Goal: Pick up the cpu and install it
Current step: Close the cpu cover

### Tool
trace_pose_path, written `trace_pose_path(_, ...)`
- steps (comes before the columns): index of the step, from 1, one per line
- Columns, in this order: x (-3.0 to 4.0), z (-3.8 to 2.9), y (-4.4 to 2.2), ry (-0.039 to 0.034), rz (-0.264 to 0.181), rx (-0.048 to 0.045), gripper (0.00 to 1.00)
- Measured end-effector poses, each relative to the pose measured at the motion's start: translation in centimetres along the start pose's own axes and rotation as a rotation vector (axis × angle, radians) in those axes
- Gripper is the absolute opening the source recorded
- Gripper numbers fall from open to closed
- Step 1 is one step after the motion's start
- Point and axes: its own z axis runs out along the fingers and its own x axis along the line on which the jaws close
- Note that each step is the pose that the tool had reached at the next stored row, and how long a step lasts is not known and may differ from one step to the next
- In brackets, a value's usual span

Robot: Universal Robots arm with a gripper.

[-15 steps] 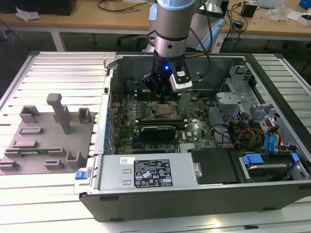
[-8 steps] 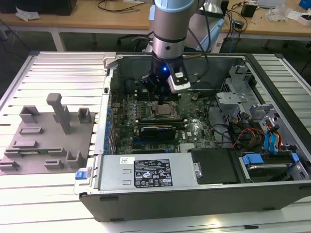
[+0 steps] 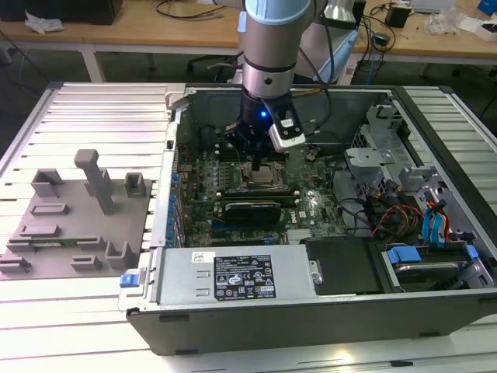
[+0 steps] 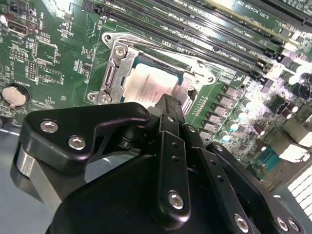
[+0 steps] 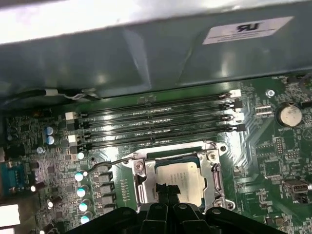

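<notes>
The gripper (image 5: 168, 191) hangs low over the cpu (image 5: 181, 174), close enough that contact looks likely. It is clenched shut, holding nothing. The cpu lies directly beneath it, seemingly flat inside the metal-framed socket (image 5: 215, 181). If the chip sits slightly askew, downward pressure could bend the socket's contacts. A sideways drag could scrape it against the frame or strike the memory slots (image 5: 156, 127) just beyond.
</notes>
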Motion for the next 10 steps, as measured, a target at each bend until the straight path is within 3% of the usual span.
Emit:
trace_pose_path(4, 0.47, 0.35, -0.13, 0.0005, -0.058, 0.0006, 0.11)
trace_pose_path(10, 0.76, 0.84, -0.22, 0.0010, -0.106, 0.0014, 0.11)
